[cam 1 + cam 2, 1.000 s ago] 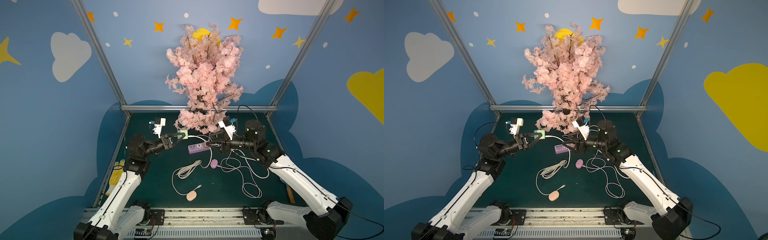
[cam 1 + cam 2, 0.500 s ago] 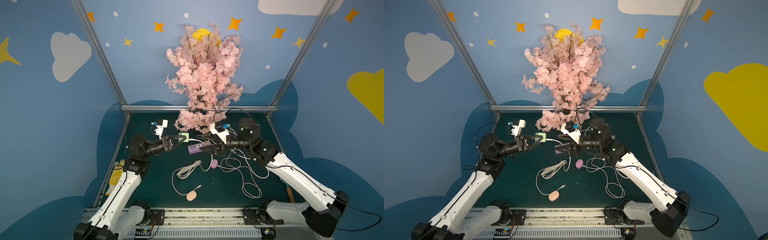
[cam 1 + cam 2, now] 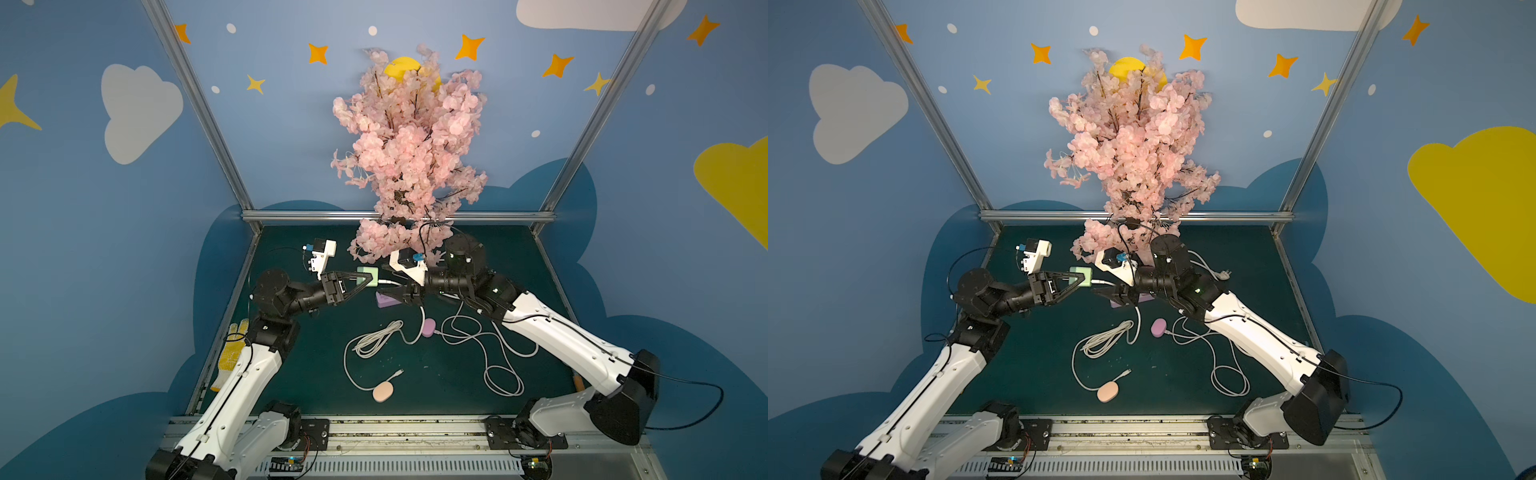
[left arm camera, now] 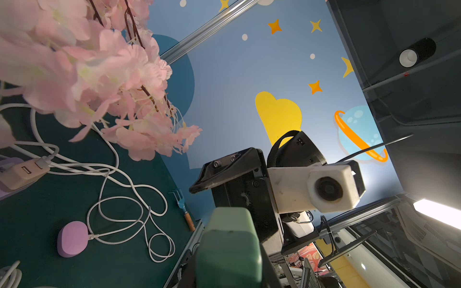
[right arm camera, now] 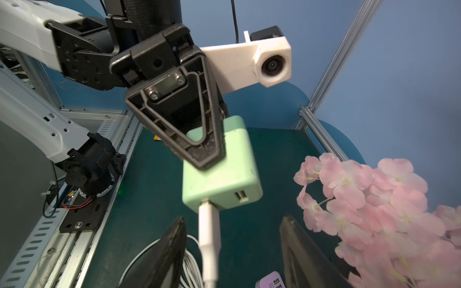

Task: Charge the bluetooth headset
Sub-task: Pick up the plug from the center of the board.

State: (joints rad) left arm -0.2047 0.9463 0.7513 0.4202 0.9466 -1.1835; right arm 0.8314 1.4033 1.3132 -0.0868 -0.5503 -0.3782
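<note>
The lilac oval headset case [image 3: 428, 328] lies shut on the dark green table mat [image 3: 457, 386], just below the frame's centre in both top views. A white cable is plugged into its side, and what it holds cannot be seen. Lower down, near the bottom centre of the mat, the peach oval headset case [image 3: 382, 392] is also shut, with a white cable reaching its edge. Above them, raised off the mat, the left gripper [image 3: 368, 281] pinches the mint-green cube charger [image 5: 219, 179]. One port on the charger's face holds a white USB plug [image 5: 209, 224], and a second port sits just beside it. The right gripper [image 5: 233, 220] has its jaws spread on either side of that plug, not visibly touching it. A purple power strip [image 3: 386, 300] lies on the mat, partly hidden beneath the right gripper. A pink artificial blossom tree [image 3: 411, 158] rises at the mat's far edge, upper centre.
</note>
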